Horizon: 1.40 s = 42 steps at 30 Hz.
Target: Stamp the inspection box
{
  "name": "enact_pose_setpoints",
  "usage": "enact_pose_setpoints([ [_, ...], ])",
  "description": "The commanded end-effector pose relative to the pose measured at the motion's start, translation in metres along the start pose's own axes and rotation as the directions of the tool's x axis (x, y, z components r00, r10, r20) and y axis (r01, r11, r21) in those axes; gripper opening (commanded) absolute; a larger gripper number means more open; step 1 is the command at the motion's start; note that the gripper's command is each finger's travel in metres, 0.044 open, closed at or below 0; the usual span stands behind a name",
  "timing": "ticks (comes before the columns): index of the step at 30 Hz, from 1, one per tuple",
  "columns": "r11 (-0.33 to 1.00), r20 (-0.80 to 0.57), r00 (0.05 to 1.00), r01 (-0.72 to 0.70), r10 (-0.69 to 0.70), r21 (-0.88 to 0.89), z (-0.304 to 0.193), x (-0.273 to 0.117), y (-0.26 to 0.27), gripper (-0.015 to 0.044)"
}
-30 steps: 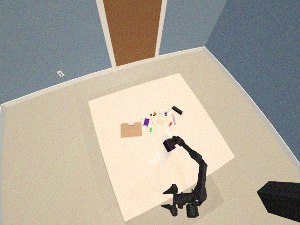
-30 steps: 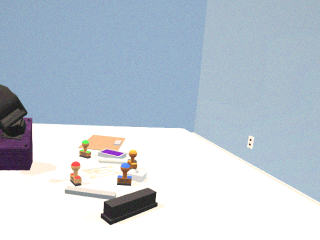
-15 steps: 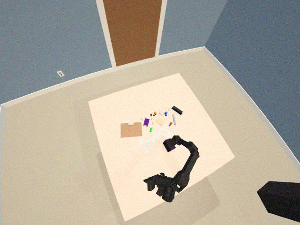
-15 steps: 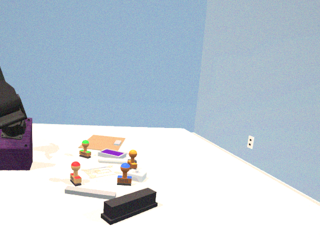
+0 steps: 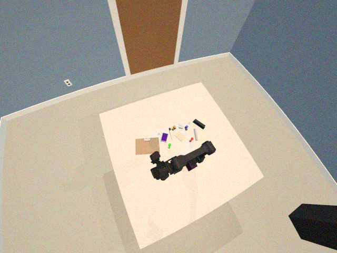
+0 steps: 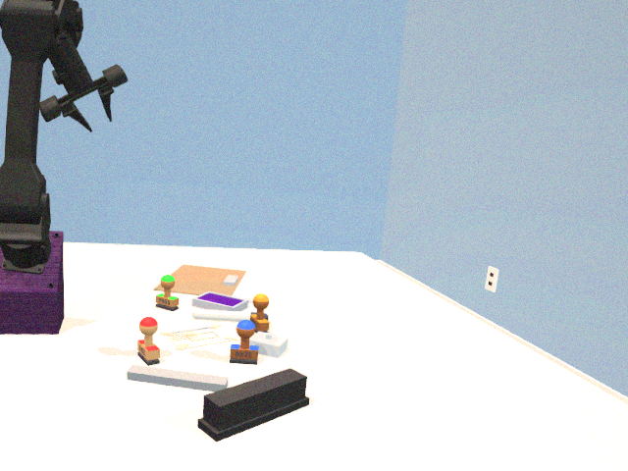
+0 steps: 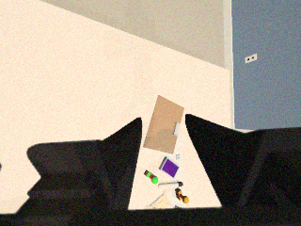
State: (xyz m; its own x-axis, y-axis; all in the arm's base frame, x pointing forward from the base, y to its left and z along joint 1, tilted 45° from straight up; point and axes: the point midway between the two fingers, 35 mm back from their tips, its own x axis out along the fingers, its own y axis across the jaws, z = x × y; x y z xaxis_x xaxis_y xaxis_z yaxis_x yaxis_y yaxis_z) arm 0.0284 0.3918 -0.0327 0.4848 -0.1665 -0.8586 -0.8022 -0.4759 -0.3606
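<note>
A pale surface (image 5: 217, 168) (image 6: 405, 405) (image 7: 85, 71) carries all the articles shown. The dark arm (image 5: 190, 157) (image 6: 23, 111) rises from a purple base block (image 5: 191, 166) (image 6: 30, 309). Its hand (image 6: 100, 127) (image 7: 163, 120) is raised well above the surface, tilted downward, its fingers spread partway with nothing between them. A brown board (image 5: 144, 147) (image 6: 202, 279) (image 7: 162, 118) lies flat near the purple ink pad (image 5: 164, 137) (image 6: 220, 300) (image 7: 169, 167). A black block (image 5: 198, 124) (image 6: 253, 402) lies near a grey bar (image 5: 195, 134) (image 6: 177, 377). The card (image 5: 180, 136) (image 6: 202, 337) lies between the red-topped stamp (image 5: 191, 139) (image 6: 148, 340) and the orange-topped stamp (image 5: 174, 127) (image 6: 260, 309) (image 7: 182, 196). The green-topped stamp (image 5: 169, 145) (image 6: 167, 292) (image 7: 150, 177), whose faint lettering appears to read PASS, stands upright on the surface, near the ink pad and apart from it. Any print inside the card's box is too small to tell.
</note>
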Motion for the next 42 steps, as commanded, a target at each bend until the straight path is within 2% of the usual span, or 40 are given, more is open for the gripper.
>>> enact_pose_setpoints([
  [1, 0.953, -0.1, 0.993, -0.023, 0.056, 0.302, -0.051, 0.039, -0.031, 0.0214],
  [6, 0.786, -0.199, 0.969, 0.006, 0.149, 0.618, -0.118, 0.079, -0.052, 0.0214],
  [11, 0.514, -0.282, 0.922, 0.113, 0.265, 0.85, -0.192, 0.113, -0.055, 0.0214],
  [15, 0.254, -0.333, 0.868, 0.251, 0.368, 0.934, -0.253, 0.134, -0.042, 0.0214],
  [20, -0.047, -0.366, 0.787, 0.446, 0.497, 0.894, -0.319, 0.148, -0.011, 0.0214],
  [42, -0.076, -0.366, 0.779, 0.465, 0.51, 0.882, -0.327, 0.167, -0.006, 0.0214],
])
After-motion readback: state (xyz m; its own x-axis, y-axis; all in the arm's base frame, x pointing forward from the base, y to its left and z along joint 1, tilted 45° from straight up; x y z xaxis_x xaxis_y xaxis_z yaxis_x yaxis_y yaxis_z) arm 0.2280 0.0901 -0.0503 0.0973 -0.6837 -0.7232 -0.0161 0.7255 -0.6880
